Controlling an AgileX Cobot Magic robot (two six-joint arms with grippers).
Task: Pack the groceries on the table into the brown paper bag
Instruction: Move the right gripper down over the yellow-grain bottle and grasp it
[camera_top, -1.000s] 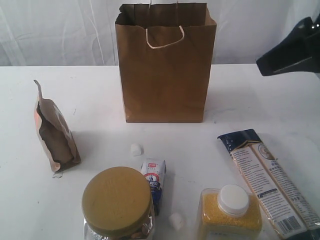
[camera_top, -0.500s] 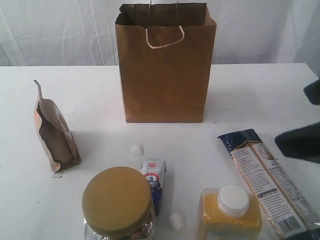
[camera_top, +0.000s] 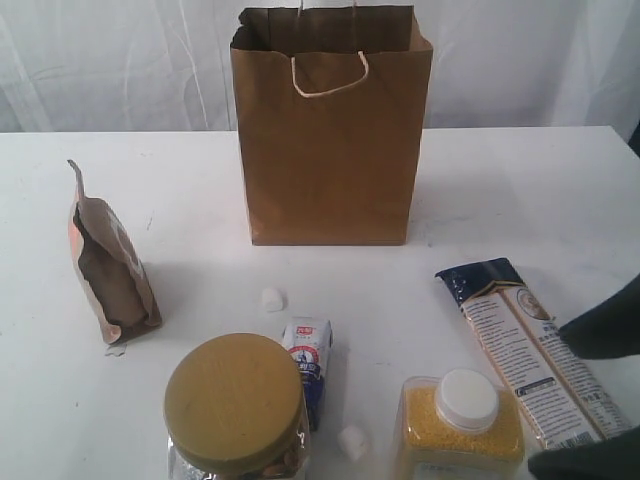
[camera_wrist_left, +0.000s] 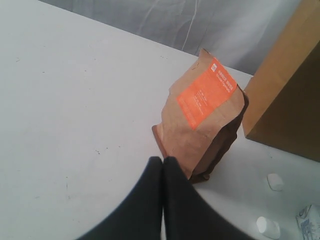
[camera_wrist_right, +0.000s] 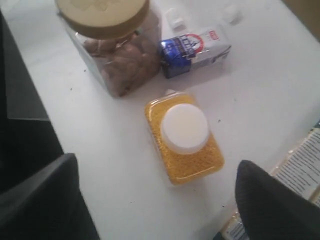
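The brown paper bag (camera_top: 330, 130) stands upright and open at the back of the table (camera_top: 520, 190). In front lie the groceries: a brown pouch (camera_top: 108, 270), a gold-lidded jar (camera_top: 235, 405), a blue-white carton (camera_top: 308, 365), two marshmallows (camera_top: 272, 299), a white-capped yellow-grain jar (camera_top: 462, 425) and a long noodle pack (camera_top: 530, 360). My right gripper (camera_top: 598, 398) hangs open above the noodle pack, beside the yellow-grain jar (camera_wrist_right: 184, 137), with nothing between its fingers. My left gripper (camera_wrist_left: 162, 160) is shut and empty, well short of the pouch (camera_wrist_left: 202, 120).
A white curtain hangs behind the table. The table's near edge (camera_wrist_right: 35, 75) runs close to the gold-lidded jar (camera_wrist_right: 112, 45) and the yellow-grain jar. The carton (camera_wrist_right: 195, 50) lies between them, and the bag's side (camera_wrist_left: 290, 100) stands just beyond the pouch.
My right gripper has come down from the upper right to well above the noodle pack at the front right. Nothing on the table has moved.
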